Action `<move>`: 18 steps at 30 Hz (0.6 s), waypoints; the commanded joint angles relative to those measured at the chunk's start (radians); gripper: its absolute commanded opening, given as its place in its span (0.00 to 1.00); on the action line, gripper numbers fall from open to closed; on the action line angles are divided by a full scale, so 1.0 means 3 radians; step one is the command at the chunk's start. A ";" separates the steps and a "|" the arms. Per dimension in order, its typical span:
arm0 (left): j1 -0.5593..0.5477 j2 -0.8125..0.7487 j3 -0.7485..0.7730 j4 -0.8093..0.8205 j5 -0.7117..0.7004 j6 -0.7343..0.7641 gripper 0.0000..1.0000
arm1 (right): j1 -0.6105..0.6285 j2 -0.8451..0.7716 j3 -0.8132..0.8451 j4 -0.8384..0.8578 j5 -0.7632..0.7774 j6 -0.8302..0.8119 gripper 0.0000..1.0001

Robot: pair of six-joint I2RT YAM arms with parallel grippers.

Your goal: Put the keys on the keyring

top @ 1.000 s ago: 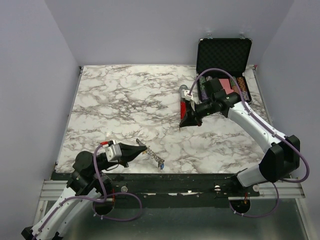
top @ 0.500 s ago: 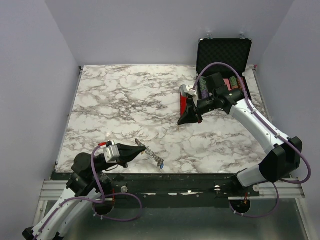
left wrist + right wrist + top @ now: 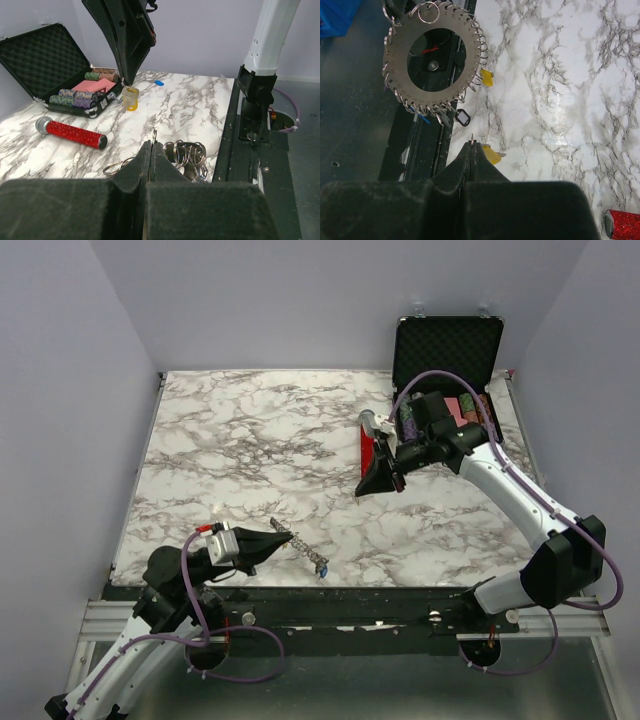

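Note:
My left gripper [image 3: 280, 533] is shut on one loop of the keyring [image 3: 305, 550], holding it high above the table's near edge. In the right wrist view the keyring [image 3: 432, 57] shows as a flat silvery disc with a hole and many small wire rings round its rim; a yellow key [image 3: 486, 77] hangs on it. My right gripper [image 3: 362, 490] hovers over the middle right of the table, shut on the small ring of another yellow key [image 3: 492, 156], which dangles below its tips [image 3: 130, 98]. A blue key [image 3: 159, 83] lies on the marble beyond.
An open black case [image 3: 447, 350] with striped poker chips [image 3: 75, 97] and a pink block stands at the back right. A red glitter cylinder with a silver cap [image 3: 70, 132] lies beside it. The black table rail [image 3: 250, 150] runs along the near edge.
My right gripper has drifted slightly left and nearer with the yellow key. The left arm and the keyring have stayed in place.

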State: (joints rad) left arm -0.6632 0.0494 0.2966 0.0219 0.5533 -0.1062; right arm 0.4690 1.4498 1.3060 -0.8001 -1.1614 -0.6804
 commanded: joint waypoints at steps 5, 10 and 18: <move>0.0007 -0.0032 -0.0038 0.0269 -0.0060 -0.0075 0.00 | -0.0014 -0.0113 -0.0176 0.0126 -0.0239 -0.0048 0.00; 0.0007 -0.0021 -0.0058 0.0305 -0.0070 -0.0111 0.00 | -0.0014 -0.0123 -0.0217 0.0105 -0.0276 -0.0120 0.00; 0.0007 0.0004 -0.0124 0.0474 -0.0091 -0.0244 0.00 | -0.0014 -0.0164 -0.0252 0.0080 -0.0316 -0.0186 0.00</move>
State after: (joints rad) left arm -0.6632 0.0498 0.2722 0.0700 0.5495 -0.1432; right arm 0.4690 1.4284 1.2461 -0.7795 -1.2091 -0.7109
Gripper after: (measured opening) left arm 0.009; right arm 0.006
